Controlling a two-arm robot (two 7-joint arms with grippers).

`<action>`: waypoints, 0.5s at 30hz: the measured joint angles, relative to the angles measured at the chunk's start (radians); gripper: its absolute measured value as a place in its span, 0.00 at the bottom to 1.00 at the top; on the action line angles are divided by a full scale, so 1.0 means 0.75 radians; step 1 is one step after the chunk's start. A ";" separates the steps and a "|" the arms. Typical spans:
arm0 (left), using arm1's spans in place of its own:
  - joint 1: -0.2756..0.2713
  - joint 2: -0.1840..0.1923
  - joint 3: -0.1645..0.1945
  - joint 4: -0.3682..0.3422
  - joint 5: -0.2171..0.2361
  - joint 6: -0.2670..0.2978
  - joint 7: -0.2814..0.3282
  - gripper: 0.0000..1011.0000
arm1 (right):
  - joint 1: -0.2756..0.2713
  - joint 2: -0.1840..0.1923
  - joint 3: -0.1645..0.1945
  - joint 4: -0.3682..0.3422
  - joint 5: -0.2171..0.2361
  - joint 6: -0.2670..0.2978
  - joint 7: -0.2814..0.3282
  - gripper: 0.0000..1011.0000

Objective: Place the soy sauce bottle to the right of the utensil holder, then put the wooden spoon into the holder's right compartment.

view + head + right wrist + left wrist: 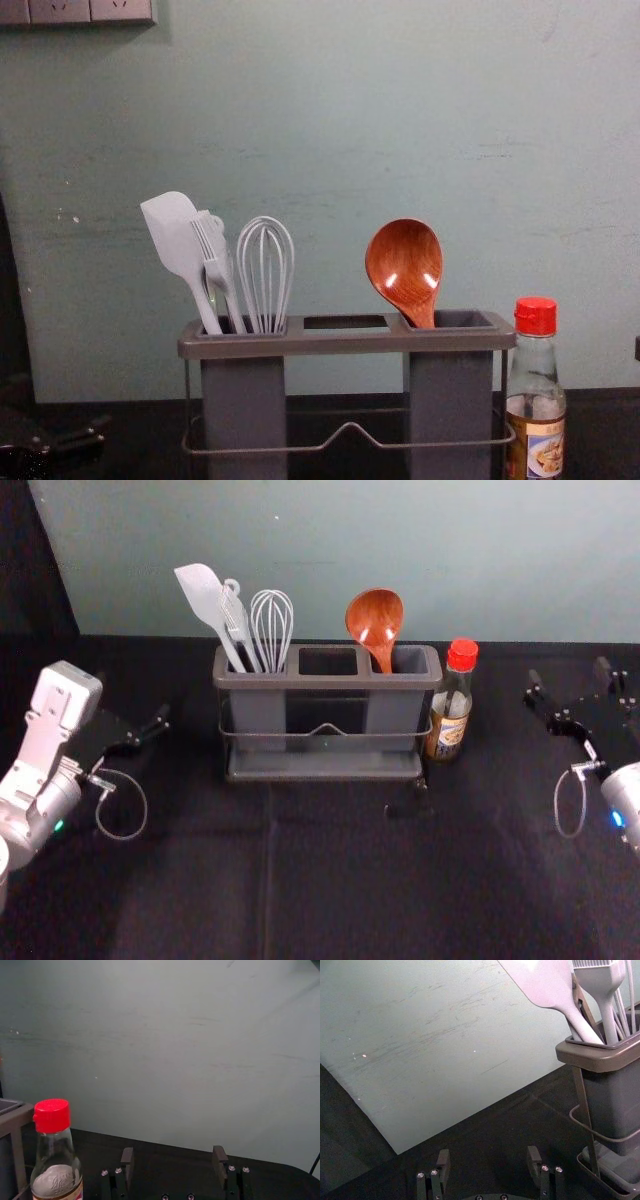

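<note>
Upright at the right end of the grey utensil holder stands the red-capped soy sauce bottle; the chest view has the bottle close beside the frame. The wooden spoon leans bowl-up in the holder's right compartment, its handle's lower part hidden inside. My left gripper is off to the holder's left, open and empty; in its wrist view the left gripper has a wide gap. Right of the bottle is my right gripper, likewise open and empty, and the right wrist view shows that gripper with its fingers apart.
A white spatula, a brush and a whisk stand in the holder's left compartment. Behind the black-covered table rises a pale green wall. Dark cloth lies between the holder and each gripper.
</note>
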 joint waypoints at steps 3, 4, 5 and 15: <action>0.000 0.000 0.000 0.000 0.000 0.000 0.000 0.99 | 0.000 0.001 -0.006 0.007 0.013 -0.002 0.000 0.99; 0.000 0.000 0.000 0.000 0.000 0.000 0.000 0.99 | 0.000 0.001 -0.007 0.008 0.015 -0.004 0.000 0.99; 0.000 0.000 0.000 0.000 0.000 0.000 0.000 0.99 | 0.000 0.001 -0.008 0.008 0.017 -0.007 0.000 0.99; 0.000 0.000 0.000 0.000 0.000 0.000 0.000 0.99 | 0.002 0.001 -0.009 0.009 0.020 -0.013 0.001 0.99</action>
